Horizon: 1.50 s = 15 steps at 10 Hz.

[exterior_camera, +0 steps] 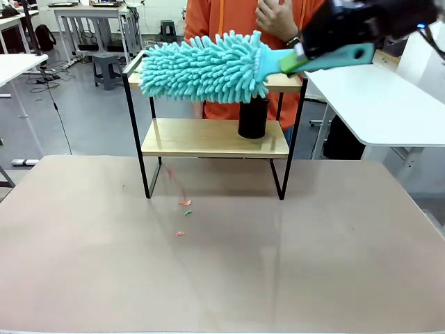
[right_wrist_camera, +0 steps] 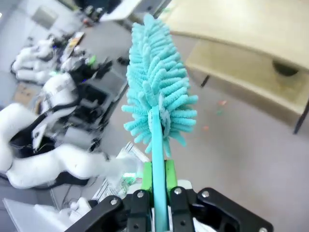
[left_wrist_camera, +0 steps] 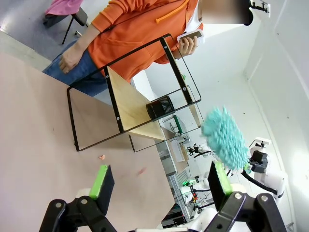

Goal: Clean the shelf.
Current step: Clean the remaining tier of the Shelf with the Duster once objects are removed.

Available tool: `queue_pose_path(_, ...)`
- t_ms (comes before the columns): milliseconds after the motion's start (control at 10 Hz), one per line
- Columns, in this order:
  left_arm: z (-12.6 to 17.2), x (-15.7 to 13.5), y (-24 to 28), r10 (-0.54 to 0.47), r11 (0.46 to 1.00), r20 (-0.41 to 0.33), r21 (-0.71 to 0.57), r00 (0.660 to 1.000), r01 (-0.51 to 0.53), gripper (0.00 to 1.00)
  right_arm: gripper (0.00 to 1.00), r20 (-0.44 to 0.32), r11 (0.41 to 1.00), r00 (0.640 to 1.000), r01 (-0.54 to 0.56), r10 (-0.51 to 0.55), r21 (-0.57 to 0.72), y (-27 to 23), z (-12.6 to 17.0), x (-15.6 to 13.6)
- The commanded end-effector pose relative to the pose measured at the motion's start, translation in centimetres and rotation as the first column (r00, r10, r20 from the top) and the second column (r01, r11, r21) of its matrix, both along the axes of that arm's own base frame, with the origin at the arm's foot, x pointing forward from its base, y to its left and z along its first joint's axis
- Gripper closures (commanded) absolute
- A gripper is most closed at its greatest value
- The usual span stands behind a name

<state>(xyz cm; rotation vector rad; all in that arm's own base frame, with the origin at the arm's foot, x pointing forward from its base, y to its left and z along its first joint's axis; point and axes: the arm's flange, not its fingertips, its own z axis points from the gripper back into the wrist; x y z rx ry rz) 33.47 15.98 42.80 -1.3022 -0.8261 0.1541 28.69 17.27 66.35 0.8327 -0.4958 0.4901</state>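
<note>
The shelf (exterior_camera: 208, 138) stands at the table's far middle, a small rack with two wooden boards in a black frame. My right gripper (exterior_camera: 295, 61) comes in from the upper right, shut on the handle of a teal fluffy duster (exterior_camera: 205, 67). The duster's head is held in the air above the top board. In the right wrist view the right gripper (right_wrist_camera: 158, 176) clamps the duster handle (right_wrist_camera: 157, 145), with the shelf (right_wrist_camera: 251, 29) beyond it. My left gripper (left_wrist_camera: 161, 181) is open and holds nothing; it looks at the shelf (left_wrist_camera: 130, 104) from the side.
A black cup (exterior_camera: 253, 120) stands on the lower board at the right. A person in an orange top (exterior_camera: 236, 17) stands close behind the shelf. Small orange and green scraps (exterior_camera: 184, 203) lie on the brown table (exterior_camera: 278, 278) in front of it. A white table (exterior_camera: 382, 104) stands at the right.
</note>
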Motion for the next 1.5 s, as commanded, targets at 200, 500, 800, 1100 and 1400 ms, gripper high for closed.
queue_pose_path(200,0.1,-0.1,-0.1,-0.007,1.000,0.024,0.003,1.000,0.007,0.00,0.87,-0.153,0.983,0.987,-0.028,0.056,0.181,-3.8,-1.0,1.3)
queue_pose_path(500,0.1,-0.1,-0.1,-0.007,1.000,0.024,0.003,1.000,0.007,0.00,0.87,-0.183,0.977,0.983,0.045,-0.006,0.208,-5.9,-0.8,1.9)
queue_pose_path(800,0.1,-0.1,-0.1,-0.007,1.000,0.024,0.003,1.000,0.007,0.00,0.87,-0.345,0.891,0.934,0.228,-0.087,0.394,-18.1,-2.3,2.0)
queue_pose_path(1100,0.1,-0.1,-0.1,-0.007,1.000,0.024,0.003,1.000,0.007,0.00,0.87,-0.456,0.786,0.868,0.418,-0.197,0.455,-25.0,-6.3,2.2)
queue_pose_path(1400,0.1,-0.1,-0.1,-0.007,1.000,0.024,0.003,1.000,0.007,0.00,0.87,-0.505,0.715,0.795,0.565,-0.336,0.412,-26.9,-8.2,3.3)
